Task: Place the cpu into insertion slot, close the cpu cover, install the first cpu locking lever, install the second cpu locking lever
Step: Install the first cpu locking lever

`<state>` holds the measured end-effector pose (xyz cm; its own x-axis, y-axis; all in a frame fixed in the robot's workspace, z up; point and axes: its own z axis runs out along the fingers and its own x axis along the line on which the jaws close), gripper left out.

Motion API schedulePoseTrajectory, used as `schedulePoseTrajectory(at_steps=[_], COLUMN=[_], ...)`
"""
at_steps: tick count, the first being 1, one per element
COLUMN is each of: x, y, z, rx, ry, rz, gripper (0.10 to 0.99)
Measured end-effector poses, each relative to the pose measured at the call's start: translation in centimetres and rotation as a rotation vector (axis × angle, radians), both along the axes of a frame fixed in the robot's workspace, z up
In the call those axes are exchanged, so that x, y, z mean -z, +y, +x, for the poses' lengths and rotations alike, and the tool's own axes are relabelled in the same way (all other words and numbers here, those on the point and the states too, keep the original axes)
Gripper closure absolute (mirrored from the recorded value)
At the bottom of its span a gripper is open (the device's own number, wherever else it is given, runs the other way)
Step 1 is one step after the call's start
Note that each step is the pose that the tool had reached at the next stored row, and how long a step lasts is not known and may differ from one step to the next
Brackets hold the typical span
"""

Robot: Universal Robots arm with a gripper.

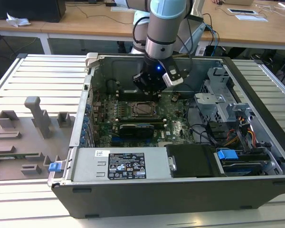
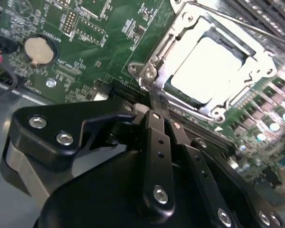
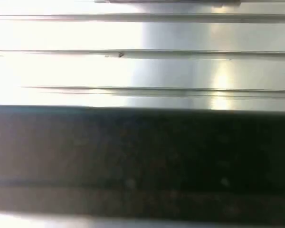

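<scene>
The cpu (image 2: 208,66) lies flat in the insertion slot (image 1: 142,109) on the green motherboard (image 2: 99,42), its pale metal top showing through the window of the cpu cover (image 2: 154,64). The silver cover lies down over the chip. A thin metal lever rod (image 2: 256,29) runs along the far side of the socket. My gripper (image 2: 156,113) hangs just beside the socket's near corner, its two black fingers (image 2: 157,142) pressed together with nothing visible between them. In the exterior view the gripper (image 1: 153,85) sits low inside the case, just behind the socket.
The open computer case (image 1: 180,190) rests on a slatted metal table (image 1: 42,76). A coin battery (image 2: 38,50) sits on the board. A power supply (image 1: 126,164), drive cage (image 1: 218,102) and cables (image 1: 237,135) crowd the case. Grey fixtures (image 1: 35,116) stand at the exterior view's left.
</scene>
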<state>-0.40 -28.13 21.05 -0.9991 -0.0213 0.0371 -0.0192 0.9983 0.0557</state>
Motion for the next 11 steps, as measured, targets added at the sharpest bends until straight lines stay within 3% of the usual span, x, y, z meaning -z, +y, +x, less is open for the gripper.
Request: schedulePoseTrajectory(at_steps=[4,11], x=[-0.63,-0.69], y=[-0.21,-1.69], z=[0.0,0.0], rx=[0.0,0.0], ry=[-0.0005,-0.0004], rz=[0.0,0.0], gripper=[0.976,0.976])
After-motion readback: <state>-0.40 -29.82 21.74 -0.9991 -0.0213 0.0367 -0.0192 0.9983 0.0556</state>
